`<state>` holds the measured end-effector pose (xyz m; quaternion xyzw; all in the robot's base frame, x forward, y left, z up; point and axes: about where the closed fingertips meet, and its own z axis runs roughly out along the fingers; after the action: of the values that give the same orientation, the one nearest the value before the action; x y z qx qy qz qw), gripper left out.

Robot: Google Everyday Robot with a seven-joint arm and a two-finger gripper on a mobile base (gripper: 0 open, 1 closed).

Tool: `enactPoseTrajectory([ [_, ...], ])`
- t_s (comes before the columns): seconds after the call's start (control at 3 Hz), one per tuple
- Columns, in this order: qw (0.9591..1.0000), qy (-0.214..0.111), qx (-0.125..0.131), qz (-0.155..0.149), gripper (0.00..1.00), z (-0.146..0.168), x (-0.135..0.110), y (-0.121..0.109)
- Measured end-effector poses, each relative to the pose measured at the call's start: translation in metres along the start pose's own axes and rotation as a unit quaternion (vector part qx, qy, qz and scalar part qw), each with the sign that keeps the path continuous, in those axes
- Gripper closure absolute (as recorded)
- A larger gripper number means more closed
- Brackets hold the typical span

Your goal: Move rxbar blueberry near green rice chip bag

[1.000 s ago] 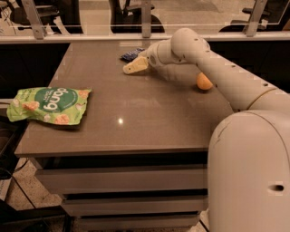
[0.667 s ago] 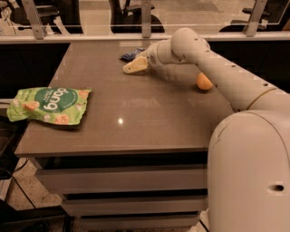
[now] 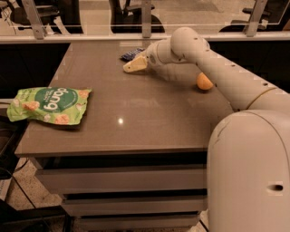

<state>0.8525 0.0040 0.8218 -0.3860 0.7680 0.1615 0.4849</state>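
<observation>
Item: grey-brown flat-topped bench [image 3: 136, 122] with stacked drawer-like fronts [image 3: 122, 181] beneath it, seen from its near side. Item: the rxbar blueberry [image 3: 131, 54], a small flat bar in a dark navy-blue wrapper. It lies at the far edge of the bench, a little left of centre, and is partly covered from the front by the robot's wrist. Item: the gripper [image 3: 133, 66], cream-coloured, low over the bench top and pointing left. It sits just in front of the bar and close against it; whether it touches the bar cannot be told, and whether the jaws are open or closed cannot be told either. Item: the white jointed arm [image 3: 222, 72], which reaches from the right across the far half of the bench and stands between the camera and the bar's right end. Item: the green rice chip bag [image 3: 47, 105], a large crinkly light-green bag with a darker green circle, white lettering and pictured tan chips. It lies flat at the left edge of the bench with its left end overhanging, well apart from the bar, with bare bench top between them. Item: a round orange fruit [image 3: 204, 81], resting on the bench to the right just behind the arm, which partly hides it; it is on the opposite side of the gripper from the bag. Item: the robot's bulky white body [image 3: 249, 176], which fills the lower right and hides the bench's right front corner. Item: pale railing posts [image 3: 146, 18] and dark office chairs [image 3: 124, 13] beyond the far edge.
</observation>
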Motion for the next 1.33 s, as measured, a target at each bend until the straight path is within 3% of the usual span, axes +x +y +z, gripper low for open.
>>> enactPoseTrajectory([
  [0.33, 1.0, 0.0, 0.0, 0.0, 0.14, 0.0001, 0.0, 0.0001],
  [0.67, 1.0, 0.0, 0.0, 0.0, 0.0, 0.0002, 0.0001, 0.0002],
  [1.33, 0.9997, -0.015, -0.012, 0.014, 0.0, 0.0003, -0.0008, 0.0032],
])
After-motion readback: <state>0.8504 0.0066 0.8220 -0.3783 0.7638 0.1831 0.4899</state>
